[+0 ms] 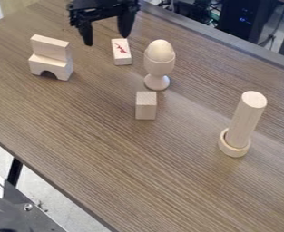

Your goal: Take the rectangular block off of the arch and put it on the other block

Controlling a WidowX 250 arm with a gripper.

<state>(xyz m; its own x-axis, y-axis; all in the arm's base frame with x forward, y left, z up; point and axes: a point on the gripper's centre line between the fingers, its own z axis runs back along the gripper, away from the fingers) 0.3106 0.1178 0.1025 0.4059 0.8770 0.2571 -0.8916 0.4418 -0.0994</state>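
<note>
1. At the top edge of the camera view, the black two-finger gripper (107,40) hangs over the brown wood-grain table (107,149), its two fingers spread well apart with nothing held between them.
2. Down and to the left of the gripper in the view, the pale wooden rectangular block (50,48) rests on top of the pale wooden arch (51,68), set on its long side. The arch stands on the table with its rounded opening at the bottom, and neither piece touches the gripper.
3. Just below the gripper, near the right-hand finger in the view, lies a pale oblong block with a red mark on its upper face (121,52). Its top carries nothing.
4. Below and to the right of the gripper stands a pale wooden egg cup (159,67) with a cream-coloured egg (160,50) sitting upright in it.
5. Farther below the gripper, in front of the egg cup and apart from it, a small pale wooden upright block (146,106) stands with its top bare.
6. Well apart from the gripper, toward the lower right, a tall pale wooden cylinder (247,118) stands in a pale round ring (233,147), leaning a little to the right in the view.
7. Beyond the table, to the right of the gripper, is dark equipment (248,20) with small blue lights.
</note>
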